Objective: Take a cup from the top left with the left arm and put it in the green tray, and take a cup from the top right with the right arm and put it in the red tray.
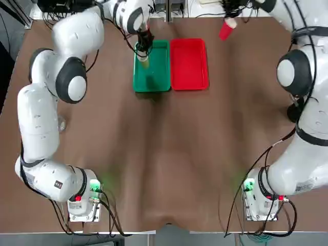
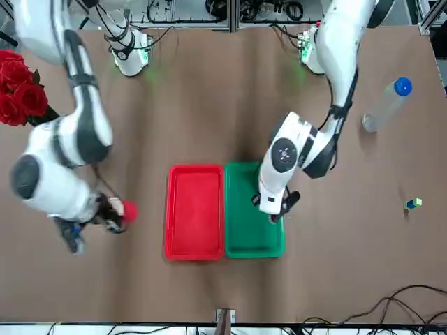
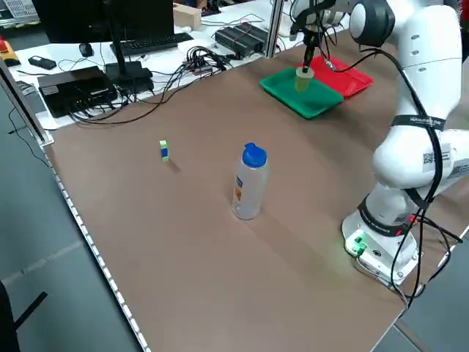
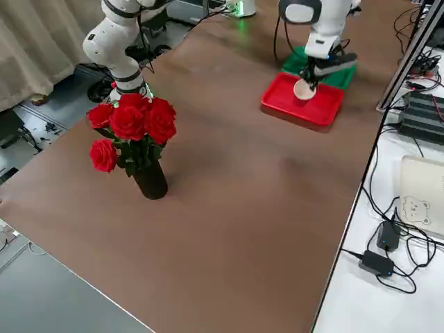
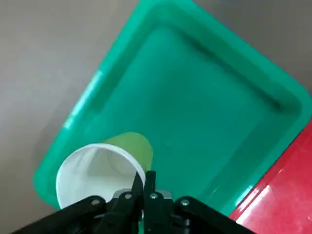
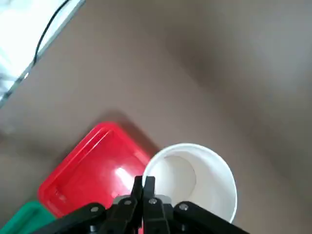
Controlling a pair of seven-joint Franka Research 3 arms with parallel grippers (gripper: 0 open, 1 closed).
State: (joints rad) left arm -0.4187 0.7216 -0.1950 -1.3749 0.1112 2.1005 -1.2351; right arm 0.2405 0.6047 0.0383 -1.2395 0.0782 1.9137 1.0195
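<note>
The light-green cup (image 1: 144, 61) is above the green tray (image 1: 159, 57), in the upper middle of the top view. The left tool (image 5: 144, 174) is clenched on the cup's white rim, and the left wrist view looks into its white inside, with the tray's floor beyond.

The red cup (image 1: 227, 28) is in the upper right of the top view, to the right of the red tray (image 1: 189, 64) and outside it. It tilts, and the right tool (image 6: 148, 179) is clenched on its white rim. In the front view this cup shows at the left, apart from the red tray.

The two trays lie side by side on the brown table (image 1: 159, 179), green on the left and red on the right in the top view. The left arm (image 1: 41, 123) reaches up the left side of that view and across to the green tray; the right arm (image 1: 307, 123) runs up the right edge.

In the left side view, a clear bottle (image 3: 250, 185) with a blue cap stands upright at the centre, and a small blue and green block (image 3: 164, 151) is to its upper left. At the upper left, beyond the table, are a monitor (image 3: 77, 26) and a keyboard (image 3: 154, 44). In the right side view, red roses (image 4: 139, 121) stand in a dark vase (image 4: 151, 182), left of centre.
</note>
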